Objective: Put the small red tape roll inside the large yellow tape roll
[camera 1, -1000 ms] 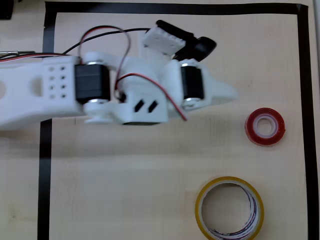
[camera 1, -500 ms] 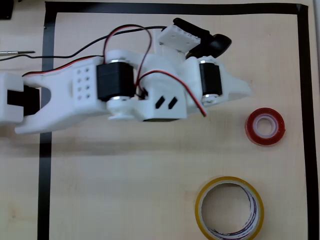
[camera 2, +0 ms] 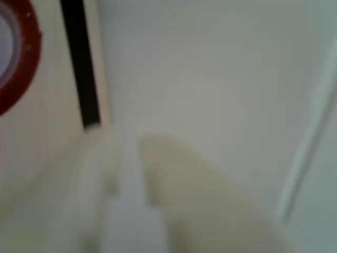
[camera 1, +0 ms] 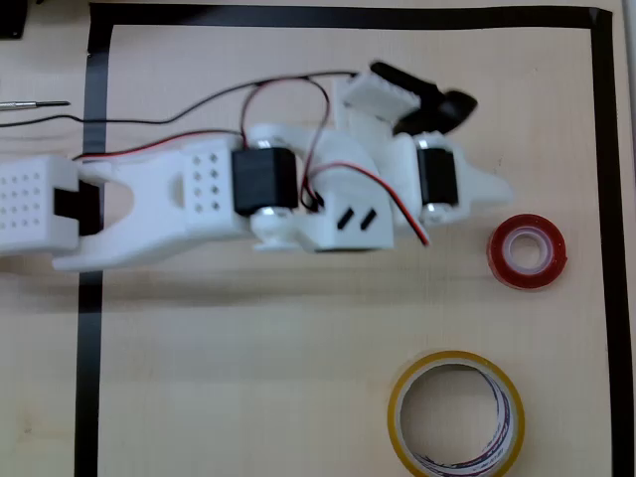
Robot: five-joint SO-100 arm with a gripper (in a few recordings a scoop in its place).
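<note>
- The fingers [camera 1: 492, 189] reach out as a white tip at the right end of the arm in the overhead view, just up and left of the small red tape roll [camera 1: 527, 251] and apart from it; they hold nothing. How wide they stand cannot be told, since from above they merge into one white wedge, and in the wrist view the pale shapes at the bottom are too blurred to read.
- The small red tape roll lies flat on the surface [camera 1: 248, 378], near the black border tape [camera 1: 606, 199] on the right (the wrist view catches a red arc of it at its upper left edge, beside a strip of that black tape).
- The large yellow tape roll [camera 1: 402, 422] also lies flat, below and a little left of the red one, well apart from it, its wide hole unfilled.
- The white arm [camera 1: 199, 194] stretches across from the left, with red and black wires looping over it.
- The step in hand looks like the approach to the red roll: nothing is grasped yet.
- The next move likely calls for bringing the fingers over the red ring, one either side of its wall, closing, then carrying it to the yellow hole.
</note>
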